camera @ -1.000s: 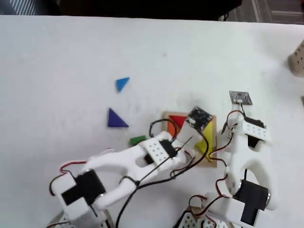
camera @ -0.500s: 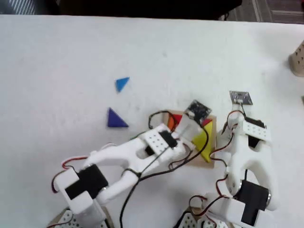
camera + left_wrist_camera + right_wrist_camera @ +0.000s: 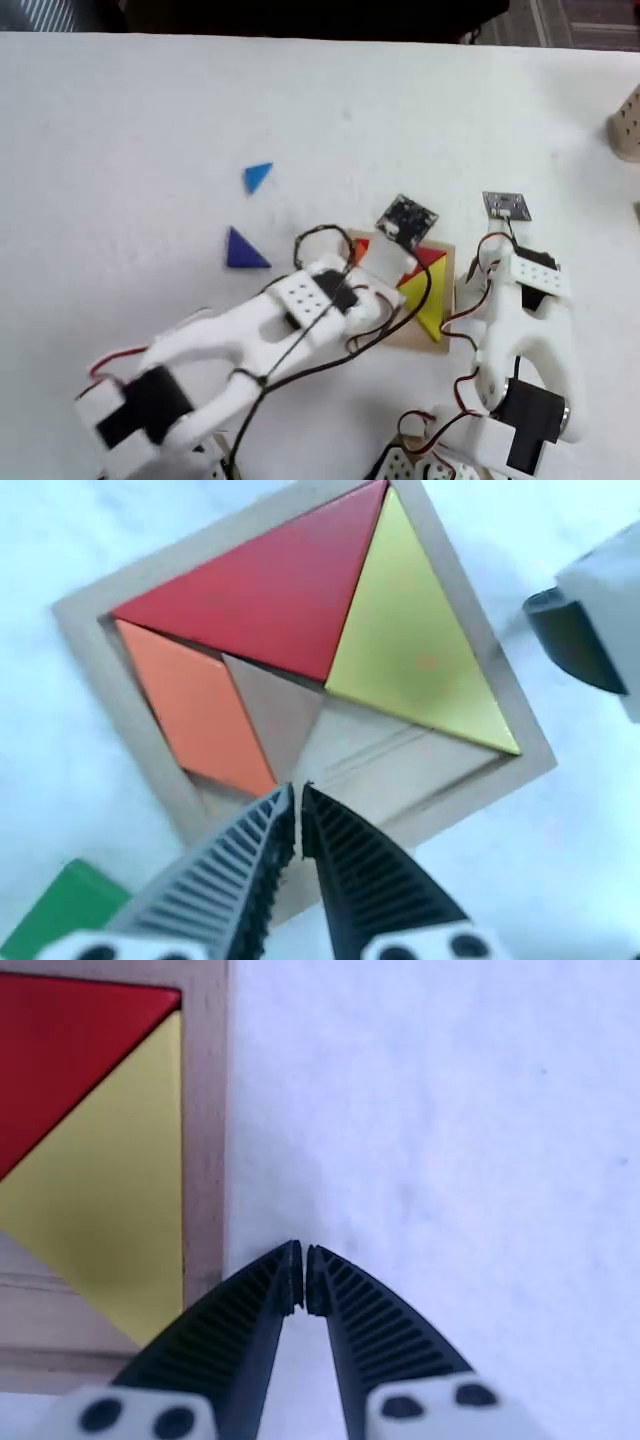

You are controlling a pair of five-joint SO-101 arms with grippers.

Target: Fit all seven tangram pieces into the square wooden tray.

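Left arm swings back toward lower left. Left tool (image 3: 298, 795) closed, empty, over the wooden tray (image 3: 90, 645) rim; right tool (image 3: 302, 1260) closed beside it. Green piece (image 3: 60, 905) just outside the tray: likely light, stiff, thin; pinch opposite edges.

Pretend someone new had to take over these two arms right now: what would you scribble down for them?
Left gripper: shut, empty, above the rim of the tray, by its bare part.
Right gripper: shut, empty, over the table just outside the tray.
Done: red triangle, yellow triangle, orange parallelogram and small wood-coloured triangle lie in the tray.
Left: three pieces. The green piece lies on the table close to the tray; the light blue triangle and dark blue triangle lie farther off.
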